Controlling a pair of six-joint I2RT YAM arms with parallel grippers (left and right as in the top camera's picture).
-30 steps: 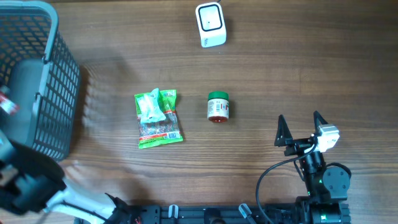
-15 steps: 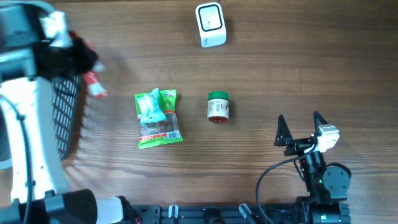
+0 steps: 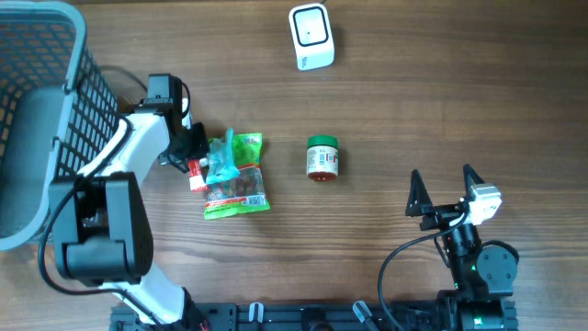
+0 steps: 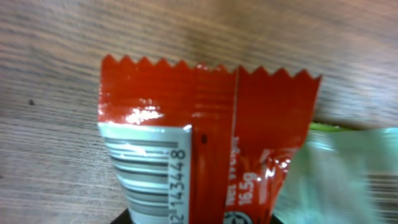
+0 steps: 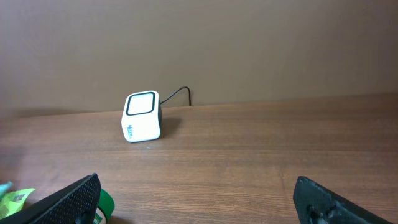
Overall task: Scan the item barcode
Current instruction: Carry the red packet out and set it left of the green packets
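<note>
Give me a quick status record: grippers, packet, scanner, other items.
left gripper: shut on packet, beside bag
barcode: shows in left wrist view
scanner: table's far side, well apart from packet
right gripper: open, empty
jar: right of bag, free
scan: apparently not yet done

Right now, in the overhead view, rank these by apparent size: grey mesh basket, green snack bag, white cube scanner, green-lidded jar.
1. grey mesh basket
2. green snack bag
3. white cube scanner
4. green-lidded jar
</note>
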